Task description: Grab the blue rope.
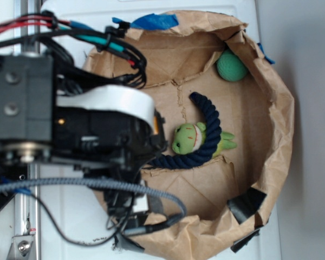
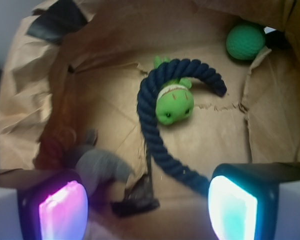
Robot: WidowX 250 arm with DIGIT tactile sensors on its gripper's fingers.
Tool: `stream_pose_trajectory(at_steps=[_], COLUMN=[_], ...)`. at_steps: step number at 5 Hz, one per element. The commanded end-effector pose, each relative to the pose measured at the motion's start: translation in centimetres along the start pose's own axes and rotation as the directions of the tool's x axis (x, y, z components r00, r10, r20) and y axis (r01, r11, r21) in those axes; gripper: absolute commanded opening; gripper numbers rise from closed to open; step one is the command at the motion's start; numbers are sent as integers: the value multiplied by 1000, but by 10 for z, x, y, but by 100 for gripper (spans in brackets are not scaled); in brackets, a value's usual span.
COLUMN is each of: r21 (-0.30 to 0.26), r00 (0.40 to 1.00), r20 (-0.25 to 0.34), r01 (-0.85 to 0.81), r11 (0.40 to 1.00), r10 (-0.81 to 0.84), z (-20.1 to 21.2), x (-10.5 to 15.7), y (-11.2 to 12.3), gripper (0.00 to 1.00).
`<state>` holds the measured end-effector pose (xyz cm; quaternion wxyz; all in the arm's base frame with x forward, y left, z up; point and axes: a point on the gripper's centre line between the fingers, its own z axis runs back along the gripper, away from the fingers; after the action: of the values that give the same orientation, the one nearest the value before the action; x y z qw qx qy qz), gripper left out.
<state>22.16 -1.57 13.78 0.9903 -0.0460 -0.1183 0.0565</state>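
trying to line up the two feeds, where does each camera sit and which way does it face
exterior: above the scene, looking down on the brown paper bin; the black arm and cables fill the left.
wrist: on the arm, looking past the tool into the bin; its two lit fingertips show, spread apart.
shared: blue rope curved around the green plush toy, and the green ball.

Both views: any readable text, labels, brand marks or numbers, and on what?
None readable in either view.
Rope: no tag or print.
Green plush: only a red stitched line on a pale band, not letters.
Green ball: plain.
Paper wall: unprinted.
Blue tape: blank.
Arm housing: no marking legible, blurred.
Pincer: its pads glow pink and cyan, no characters.
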Motion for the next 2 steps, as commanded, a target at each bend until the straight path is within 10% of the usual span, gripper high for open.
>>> stream_pose_trajectory(at_steps=[1,2], r21=[-47,-21], r00=[997,997], r20=[31,23], r01=[-73,-77], r11=[996,997], r10=[74,77], z=[-22,-35], x=[18,17], y=[30,36], gripper=[100,100])
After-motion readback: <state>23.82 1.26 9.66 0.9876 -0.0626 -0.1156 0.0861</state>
